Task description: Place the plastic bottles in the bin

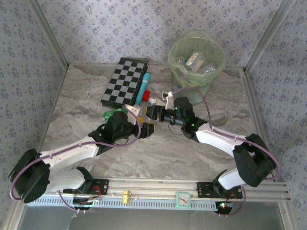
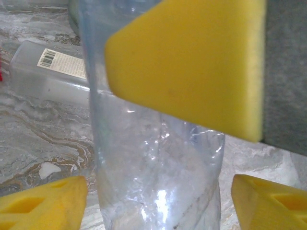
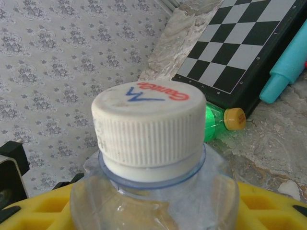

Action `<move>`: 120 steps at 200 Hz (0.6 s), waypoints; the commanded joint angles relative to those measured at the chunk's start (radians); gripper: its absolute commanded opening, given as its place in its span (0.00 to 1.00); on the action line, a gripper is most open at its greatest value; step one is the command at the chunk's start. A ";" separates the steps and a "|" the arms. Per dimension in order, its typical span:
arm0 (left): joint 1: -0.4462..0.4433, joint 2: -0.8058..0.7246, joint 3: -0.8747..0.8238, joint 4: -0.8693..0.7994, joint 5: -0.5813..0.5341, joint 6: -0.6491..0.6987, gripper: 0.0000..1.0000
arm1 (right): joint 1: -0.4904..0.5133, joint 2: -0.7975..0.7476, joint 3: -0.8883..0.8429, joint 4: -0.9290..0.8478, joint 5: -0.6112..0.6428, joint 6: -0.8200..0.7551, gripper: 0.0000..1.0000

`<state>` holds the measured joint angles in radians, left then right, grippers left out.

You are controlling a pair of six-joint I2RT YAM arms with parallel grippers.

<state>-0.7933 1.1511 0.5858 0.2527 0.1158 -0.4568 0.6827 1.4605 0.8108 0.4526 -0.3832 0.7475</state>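
Arms meet at centre: left arm [image 1: 66,155] stretched low from near left, my left claw [image 1: 144,126] spread wide, pads off the clear bottle [image 2: 158,158]. Right arm [image 1: 223,137] reaches in from right, right claw [image 1: 158,109] closing on it. The bin [image 1: 192,82] sits at the back, just right of centre.

Both arms bent inward toward mid-table, left gripper [image 1: 141,120] jaws parted, right gripper [image 1: 162,109] closing on a clear bottle [image 3: 152,143]
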 commanded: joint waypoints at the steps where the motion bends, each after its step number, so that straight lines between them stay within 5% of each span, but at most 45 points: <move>1: -0.005 -0.045 -0.001 0.021 -0.049 0.003 0.84 | -0.018 -0.006 0.029 -0.012 -0.006 -0.027 0.55; 32: 0.000 -0.100 -0.013 -0.037 -0.185 -0.004 1.00 | -0.057 -0.090 0.029 -0.127 0.043 -0.100 0.53; 71: 0.065 -0.113 -0.030 -0.086 -0.206 -0.056 1.00 | -0.113 -0.263 0.087 -0.362 0.139 -0.255 0.52; 120: 0.226 -0.054 -0.078 -0.164 -0.213 -0.300 1.00 | -0.283 -0.388 0.279 -0.529 0.136 -0.367 0.49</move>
<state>-0.6270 1.0660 0.5419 0.1371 -0.0937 -0.6094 0.4774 1.1095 0.9852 0.0174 -0.2554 0.4671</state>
